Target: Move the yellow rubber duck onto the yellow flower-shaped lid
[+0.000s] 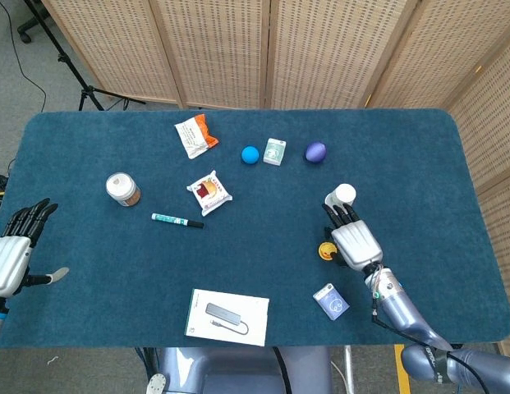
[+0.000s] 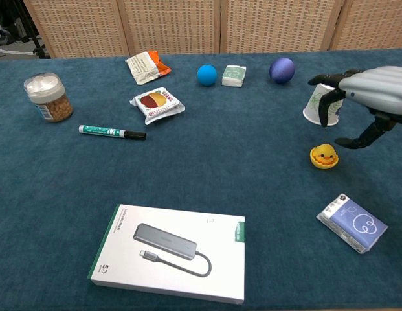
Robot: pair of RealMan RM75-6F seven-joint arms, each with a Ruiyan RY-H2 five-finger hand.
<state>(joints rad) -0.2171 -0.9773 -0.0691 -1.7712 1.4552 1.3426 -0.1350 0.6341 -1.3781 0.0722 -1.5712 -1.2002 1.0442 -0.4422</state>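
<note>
The yellow rubber duck (image 2: 324, 153) (image 1: 325, 249) stands upright at the table's right side, on a low yellow base that looks like the flower-shaped lid (image 2: 324, 164). In the chest view my right hand (image 2: 368, 96) hangs above and to the right of the duck, fingers spread, touching nothing. From the head view the same right hand (image 1: 356, 241) lies just right of the duck. My left hand (image 1: 11, 254) rests at the table's far left edge, fingers apart and empty.
A white paper cup (image 2: 319, 103) lies just behind the duck, under my right fingers. A pale blue packet (image 2: 351, 223) lies in front of it. Further off are a purple ball (image 2: 281, 69), blue ball (image 2: 206, 74), marker (image 2: 112, 133), jar (image 2: 48, 97) and white hub box (image 2: 169, 253).
</note>
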